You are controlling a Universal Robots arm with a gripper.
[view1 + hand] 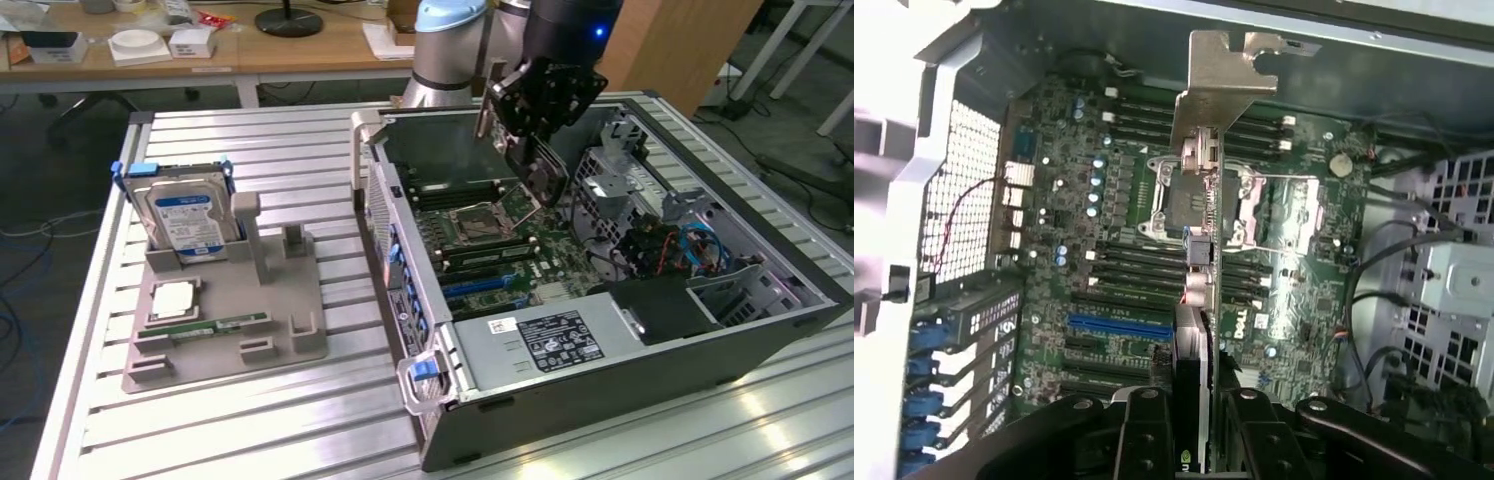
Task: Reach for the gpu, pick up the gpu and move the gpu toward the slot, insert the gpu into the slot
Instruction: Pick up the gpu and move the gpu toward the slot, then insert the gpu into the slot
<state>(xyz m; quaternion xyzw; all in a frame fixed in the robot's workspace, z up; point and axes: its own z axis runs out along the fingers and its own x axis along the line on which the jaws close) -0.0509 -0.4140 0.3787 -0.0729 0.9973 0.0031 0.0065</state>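
My gripper [529,140] hangs over the open computer case [601,372] and is shut on the gpu [533,173], a dark thin card held on edge above the motherboard. In the wrist view the gpu [1194,340] runs edge-on away from my gripper [1192,405], and its grey metal bracket [1219,85] is at the far end, over the CPU socket [1157,200]. The black fingers [1146,435] press both sides of the card. The blue expansion slot [1116,326] lies on the board beside and below the card, apart from it. The same slot [478,290] sits nearer the case front.
A silver hard drive [187,222] stands in a grey fixture [287,325] at the exterior view's left, with a memory stick [220,326] and a CPU chip [174,298]. Inside the case, cables [683,245] and a metal drive cage [607,165] crowd the side by the card.
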